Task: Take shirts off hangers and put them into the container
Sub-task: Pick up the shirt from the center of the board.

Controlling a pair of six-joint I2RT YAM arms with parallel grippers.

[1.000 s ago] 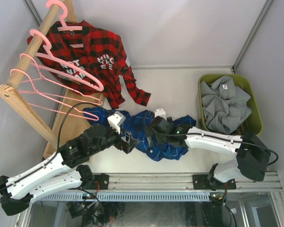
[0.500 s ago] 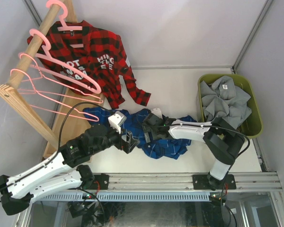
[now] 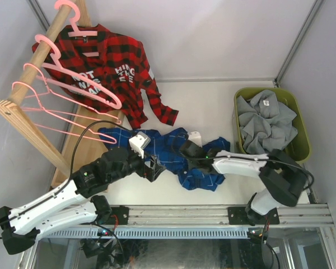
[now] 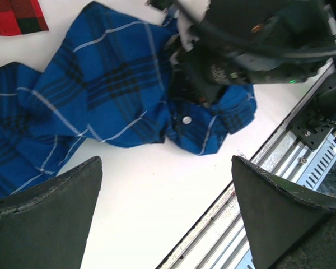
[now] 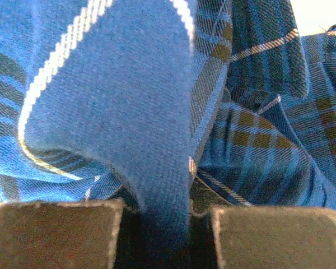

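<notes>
On the table (image 3: pixel 207 106), the blue plaid shirt (image 3: pixel 162 143) just got clamped by the right gripper (image 5: pixel 162 224) (left gripper (image 4: pixel 165 168) gaping). Next up: the container (image 3: pixel 303 137).

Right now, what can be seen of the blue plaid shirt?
The blue plaid shirt is woven cloth with thin white and dark lines and a white button, off any hanger. It lies crumpled on the white table. The right gripper pinches a raised fold; the open left gripper hovers beside it.
</notes>
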